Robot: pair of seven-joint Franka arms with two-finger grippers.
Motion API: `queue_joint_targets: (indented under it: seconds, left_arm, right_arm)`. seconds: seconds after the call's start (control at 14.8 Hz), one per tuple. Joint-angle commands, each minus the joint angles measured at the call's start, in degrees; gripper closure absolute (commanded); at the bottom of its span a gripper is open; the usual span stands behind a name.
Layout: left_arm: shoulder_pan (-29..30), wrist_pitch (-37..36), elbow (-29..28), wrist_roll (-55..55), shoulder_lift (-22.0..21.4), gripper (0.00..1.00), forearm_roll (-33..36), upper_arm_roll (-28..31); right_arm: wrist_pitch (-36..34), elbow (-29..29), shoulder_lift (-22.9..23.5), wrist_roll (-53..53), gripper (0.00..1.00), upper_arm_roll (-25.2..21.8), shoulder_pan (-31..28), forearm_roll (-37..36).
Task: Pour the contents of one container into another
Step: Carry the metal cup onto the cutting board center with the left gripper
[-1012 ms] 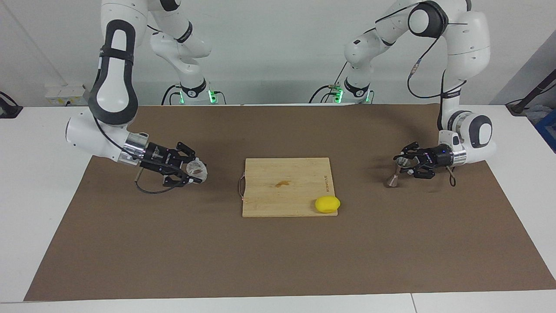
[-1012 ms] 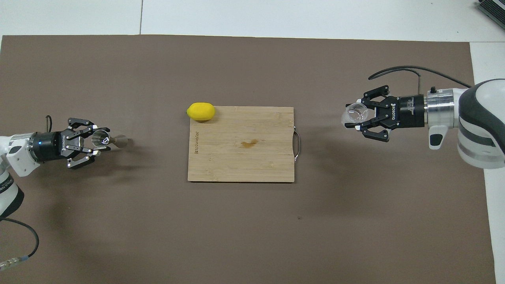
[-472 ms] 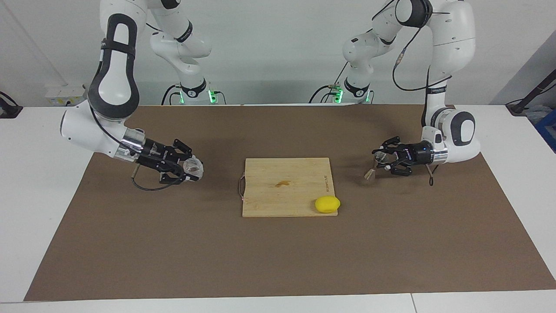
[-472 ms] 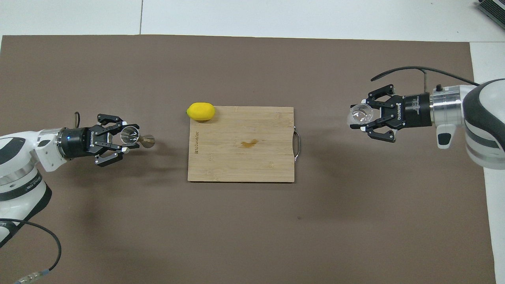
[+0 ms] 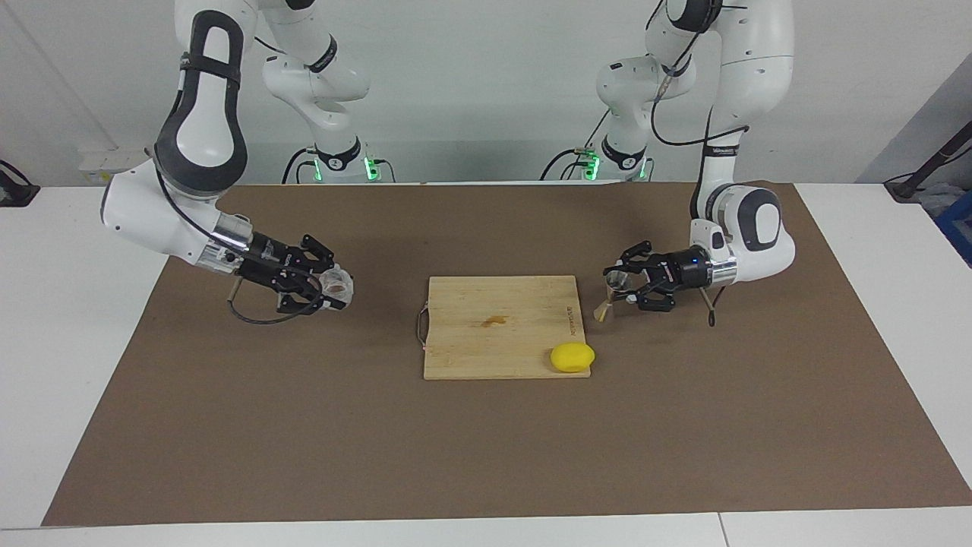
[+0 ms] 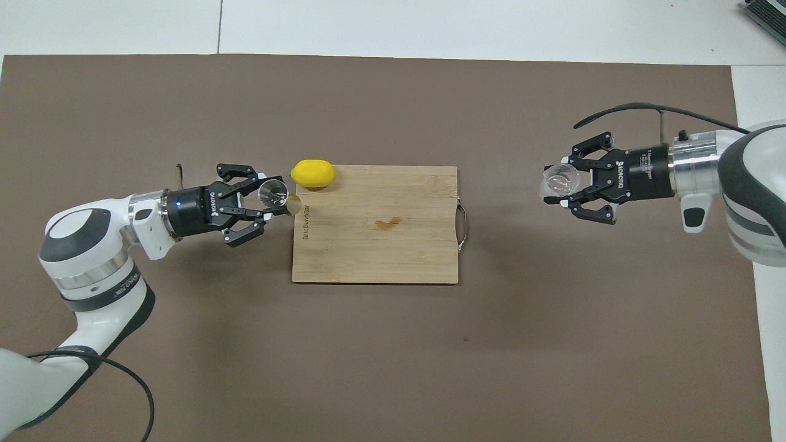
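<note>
Your left gripper [image 5: 619,285] grips the jigger [image 5: 610,295] (seemingly tilted) beside the cutting board [image 5: 501,327]; your right gripper [image 5: 328,290] clasps the glass cup [image 5: 336,286] above the mat.

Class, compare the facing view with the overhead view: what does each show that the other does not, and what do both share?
Only the facing view shows the arm bases and the back wall. Only the overhead view looks straight into the open tops of the glass cup and the jigger. Both show the right gripper holding the cup, the left gripper holding the jigger, the cutting board and the lemon.
</note>
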Motion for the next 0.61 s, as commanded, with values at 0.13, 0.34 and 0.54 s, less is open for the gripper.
queue_joint_targets:
  seconds: [0.13,0.34,0.54]
  left_arm:
    - [-10.1,8.5,-2.1,1.9,-1.7,0.58,-10.8,0.9]
    - [-14.3,12.3,-2.0,4.1,-1.4,0.58,-15.2,0.9]
    - [-18.4,15.1,-2.1,4.7,-1.2,0.56,-19.2,0.9]
  right_arm:
    - [0.4,-0.1,-0.7,1.8,1.00,0.2,0.0,-2.5]
    - [0.3,-0.2,-0.7,2.2,1.00,0.2,0.0,-4.4]
    - [0.6,-0.2,-0.7,4.2,1.00,0.3,0.1,-4.4]
